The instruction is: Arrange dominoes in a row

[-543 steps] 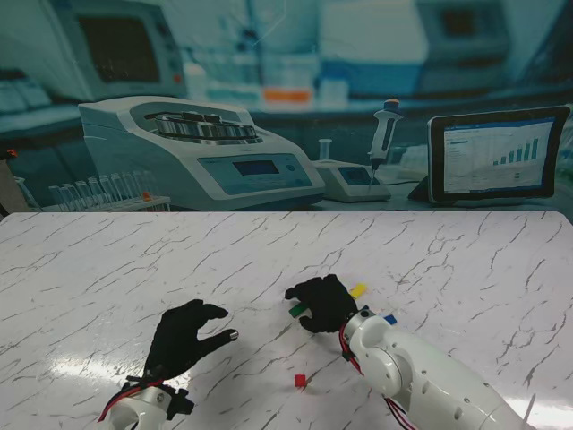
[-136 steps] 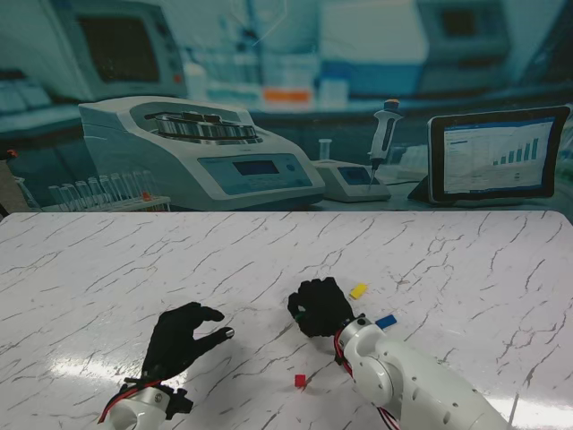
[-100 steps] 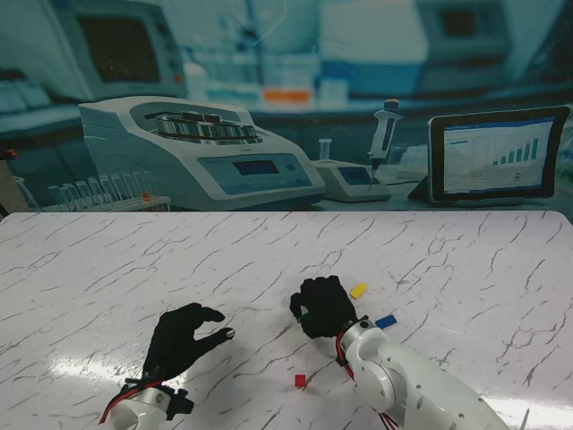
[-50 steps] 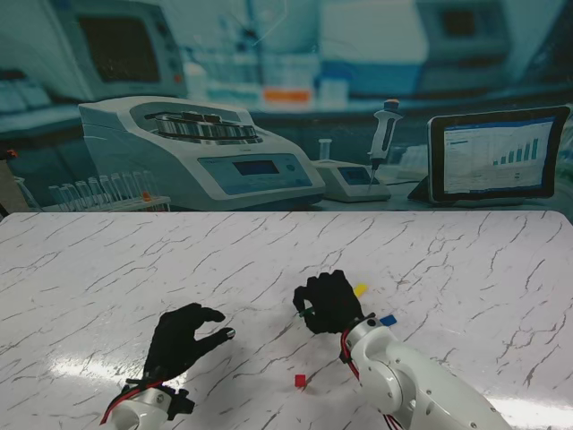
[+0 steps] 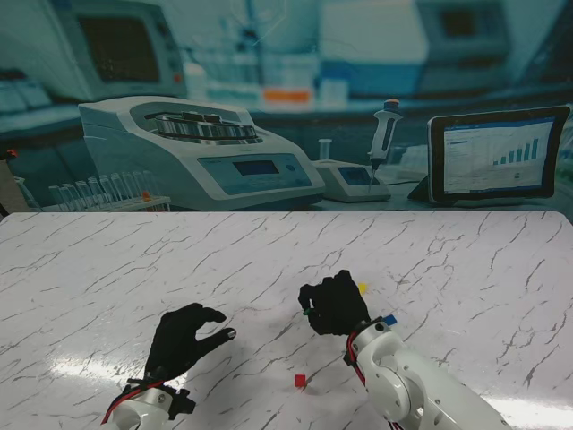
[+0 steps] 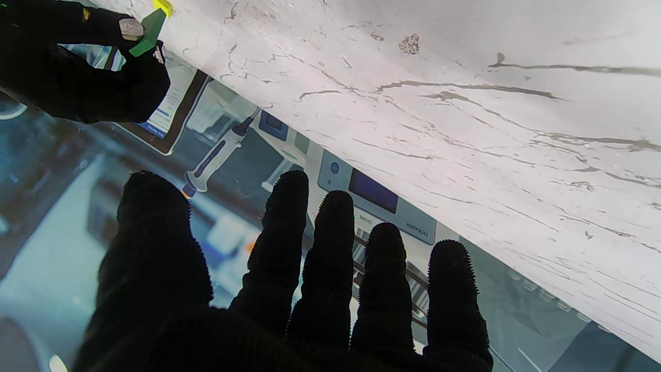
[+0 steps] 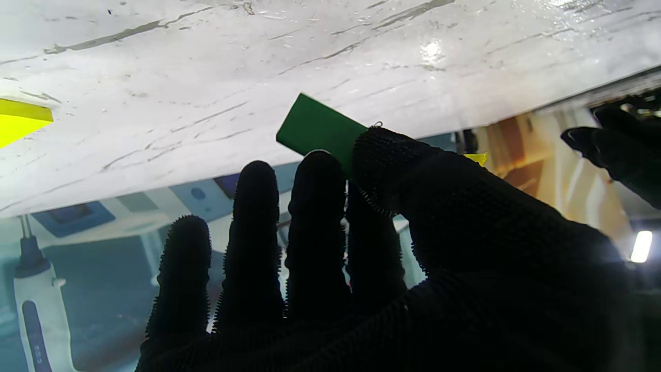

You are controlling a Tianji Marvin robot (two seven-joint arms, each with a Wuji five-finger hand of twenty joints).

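Right hand [image 5: 335, 305] pinched the green domino [image 7: 320, 135] off the bench [image 5: 107, 269], long axis poking past the fingertips, yellow domino [image 5: 362, 288] just beyond and way nearer than the idle, splayed-open left hand [image 5: 183, 340].

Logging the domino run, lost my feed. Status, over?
Right robot hand pinching green domino, lifted off the table. Left robot hand open, empty. Yellow, blue, red dominoes scattered, no row yet. Nothing blocking.
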